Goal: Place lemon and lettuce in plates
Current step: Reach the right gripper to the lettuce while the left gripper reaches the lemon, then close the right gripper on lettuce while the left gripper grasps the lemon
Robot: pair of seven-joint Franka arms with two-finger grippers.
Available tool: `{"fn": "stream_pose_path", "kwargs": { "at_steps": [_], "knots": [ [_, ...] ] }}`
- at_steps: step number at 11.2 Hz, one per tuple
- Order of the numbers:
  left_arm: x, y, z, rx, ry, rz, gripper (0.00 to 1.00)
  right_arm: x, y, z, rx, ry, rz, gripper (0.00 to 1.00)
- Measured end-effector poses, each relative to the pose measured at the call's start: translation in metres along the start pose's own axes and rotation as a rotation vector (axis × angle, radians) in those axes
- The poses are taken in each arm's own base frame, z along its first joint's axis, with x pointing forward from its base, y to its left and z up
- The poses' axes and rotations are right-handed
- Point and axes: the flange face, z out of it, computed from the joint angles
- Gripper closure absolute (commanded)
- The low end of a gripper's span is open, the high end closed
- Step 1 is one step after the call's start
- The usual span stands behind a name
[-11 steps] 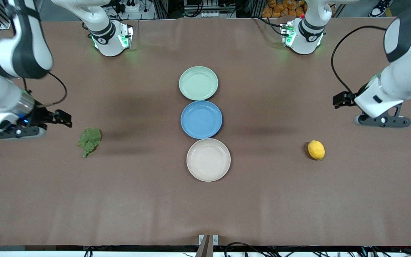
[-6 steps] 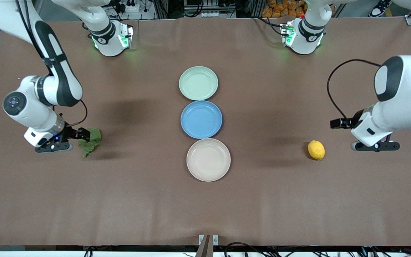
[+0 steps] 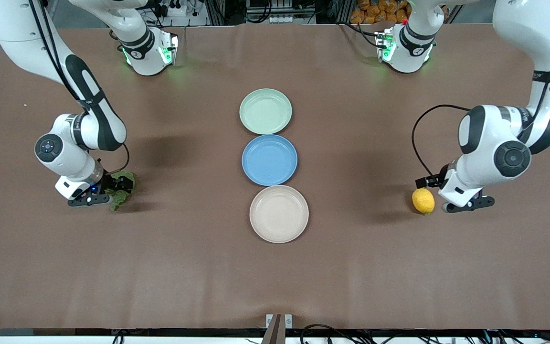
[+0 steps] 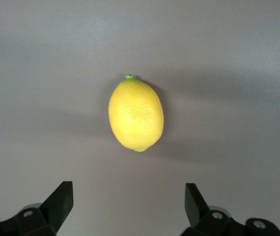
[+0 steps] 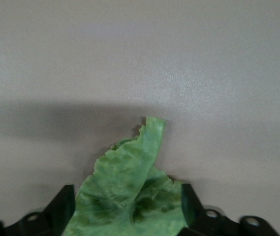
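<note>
The lemon (image 3: 423,200) lies on the brown table toward the left arm's end. My left gripper (image 3: 444,203) is still well above it and open. In the left wrist view the lemon (image 4: 136,115) lies just ahead of the gripper (image 4: 127,202), not between its fingers. The lettuce (image 3: 123,188) lies toward the right arm's end. My right gripper (image 3: 105,195) is down over it and open. In the right wrist view the leaf (image 5: 130,191) lies between the spread fingers of the gripper (image 5: 126,209). The mint green plate (image 3: 265,111) and the beige plate (image 3: 279,213) are empty.
A blue plate (image 3: 269,159) sits between the two task plates in a row at the table's middle. Both arm bases stand along the table edge farthest from the front camera.
Both arms have come down and moved inward. The right gripper has reached the lettuce and now straddles it. The left gripper has closed in above the lemon. Lemon, lettuce and plates have not moved.
</note>
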Motion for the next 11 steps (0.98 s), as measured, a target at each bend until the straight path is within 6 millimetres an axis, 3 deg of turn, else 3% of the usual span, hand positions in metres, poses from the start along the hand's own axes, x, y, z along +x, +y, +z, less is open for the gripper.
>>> {"fn": "stream_pose_path", "kwargs": {
  "at_steps": [4,9,11],
  "knots": [
    [0.008,0.014,0.059,-0.005,-0.013,0.017,0.00,-0.003,0.003,0.004,0.001,-0.009,0.008,0.97],
    [0.016,0.010,0.084,0.017,-0.009,0.028,0.00,-0.002,0.003,0.003,0.004,-0.006,0.025,1.00],
    [0.022,0.008,0.088,0.014,-0.004,0.022,0.00,0.016,-0.010,-0.017,0.007,0.022,0.117,1.00]
  ]
}}
